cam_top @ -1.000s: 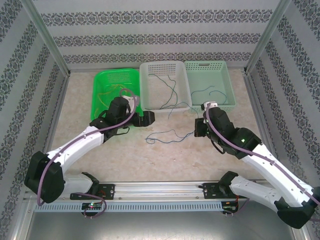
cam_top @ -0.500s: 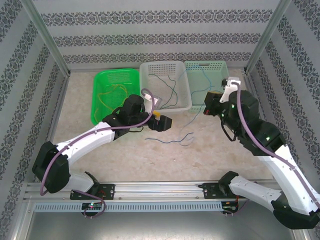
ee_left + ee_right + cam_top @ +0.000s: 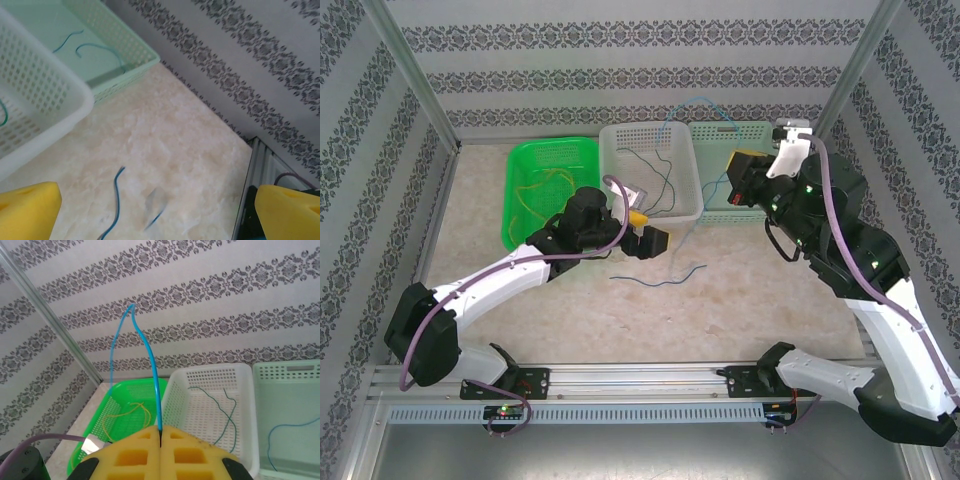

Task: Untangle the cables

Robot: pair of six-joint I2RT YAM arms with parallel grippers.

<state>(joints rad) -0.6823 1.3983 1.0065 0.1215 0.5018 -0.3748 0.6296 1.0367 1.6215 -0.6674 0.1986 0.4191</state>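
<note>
Pale marbled bench (image 3: pixel 750 300) runs from the arm bases out to a patterned back wall (image 3: pixel 640 70). Nearest, one loose blue cable (image 3: pixel 660 279) lies in a wavy line on the bare surface, clear of every basket and touching no other cable. Just beyond it hovers the left gripper (image 3: pixel 650 243), its yellow pads spread as wide as they go with nothing between them.

Further out and higher, the right gripper (image 3: pixel 160 432) has its pads pressed flat together on a second blue cable (image 3: pixel 150 355). That cable arches up in a tall, narrow loop in front of the wall and hangs back down. Where its free end comes to rest I cannot tell.

Along the far edge stand three baskets side by side. The green basket (image 3: pixel 520 170) on the left holds the yellow cables (image 3: pixel 134 409). The white basket (image 3: pixel 620 135) in the middle holds the green cables (image 3: pixel 229 420). The mint basket (image 3: pixel 775 160) on the right holds a few blue cables (image 3: pixel 97 44).

Judging by this layout, the sorting by colour is mostly finished and no knot is visible anywhere. Two blue strands seem to remain. The lifted one looks ready to go into the mint basket. The one on the bench has not been picked up yet, and the open left gripper is not pointed down at it.
</note>
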